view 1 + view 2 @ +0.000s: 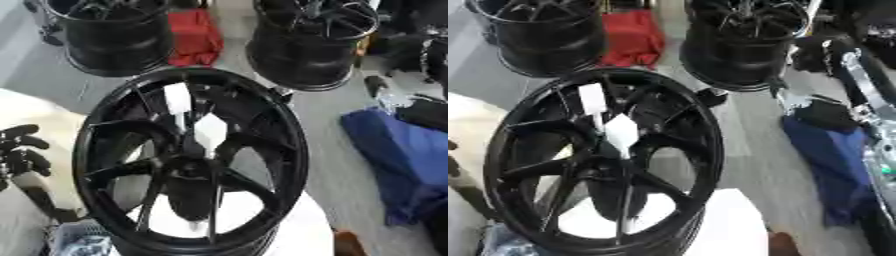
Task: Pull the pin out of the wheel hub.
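Nearest, a black wheel is seen standing on a white surface, its spoked face tilted up toward the camera. At the lower left a clear bag-like item lies beside its base. The hub is located at the centre of the spokes. Two white tags are seen over the upper spokes, the lower one just above the hub; a pin cannot be made out with certainty.

The left hand is shown at the left edge, apart from the wheel rim, with its dark fingers curled and nothing grasped. The right hand cannot be identified; only a silver and black arm is visible along the right edge of the right eye view.

Further right, a blue cloth is spread on the grey floor. Beyond the wheel, two more black wheels stand on the floor, with a red cloth between them.
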